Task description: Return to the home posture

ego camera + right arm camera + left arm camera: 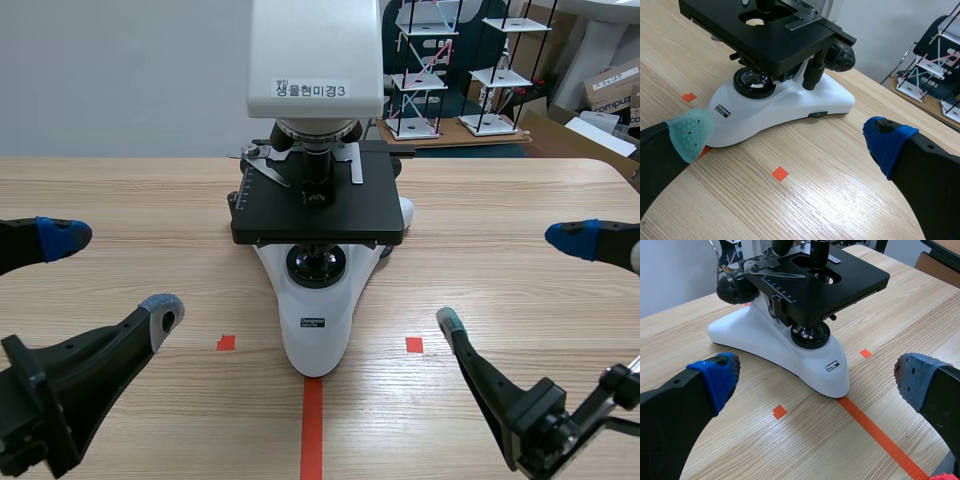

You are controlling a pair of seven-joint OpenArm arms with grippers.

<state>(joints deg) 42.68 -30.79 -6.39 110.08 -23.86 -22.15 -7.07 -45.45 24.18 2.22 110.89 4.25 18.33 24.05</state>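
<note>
My left gripper (112,272) is at the lower left of the scene view, low over the wooden table (120,190). Its two fingers are spread wide, and there is nothing between them. One finger has a blue pad (60,236) and the other has a grey pad (161,309).

My right gripper (509,279) is at the lower right of the scene view. It is spread wide too, and it holds nothing. Its blue tip (575,239) is near the right edge. Its grey-green tip (449,321) is lower and closer to the middle.

A microscope (316,205) stands on the table between my two grippers. It is in the middle of the picture and goes up to the top edge. It has a white foot (314,325), a flat black plate (330,215) and a white head with a label (312,89). Neither gripper touches it. In each wrist view it sits ahead of my spread fingers.

A red tape line (312,430) runs from the bottom edge up to the tip of the white foot. A small red square (226,343) lies to its left, and a second square (414,344) lies to its right.

At the upper right, behind the table, stand some racks (420,70) made of thin rods.
</note>
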